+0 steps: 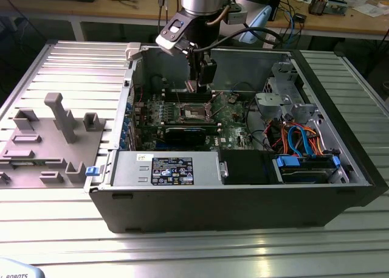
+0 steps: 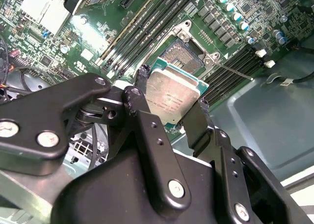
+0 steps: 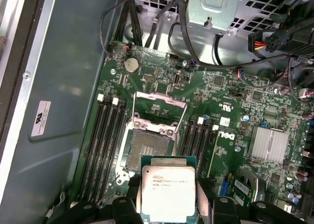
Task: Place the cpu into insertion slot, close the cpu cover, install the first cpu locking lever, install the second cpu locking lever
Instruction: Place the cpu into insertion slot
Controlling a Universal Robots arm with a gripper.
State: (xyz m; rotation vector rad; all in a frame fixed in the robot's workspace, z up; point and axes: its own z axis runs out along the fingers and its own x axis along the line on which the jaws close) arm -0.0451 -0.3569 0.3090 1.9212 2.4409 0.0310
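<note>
Surface: ribbed silvery metal [image 1: 67, 59]; a wooden surface [image 1: 121, 7] behind it holds cables.
Case: dark box [image 1: 231, 199] lying open on its side.
Motherboard: green and densely studded [image 3: 221, 111], flat inside the case.
Gripper: black jointed metal [image 2: 172, 89], its fingers [image 2: 142, 77] clamped on the cpu's edges.
Cpu cover: thin silvery frame [image 3: 154, 127], swung up in the first wrist view.
Socket: square with its contact field exposed [image 3: 149, 148].
Cpu: dull silver square [image 3: 168, 192], held just over the socket in both wrist views.

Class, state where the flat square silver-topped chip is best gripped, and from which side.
By two opposite thin edges of the flat square silver-topped chip, from above its face, as the black pincer holds it: the flat top offers no purchase.
</note>
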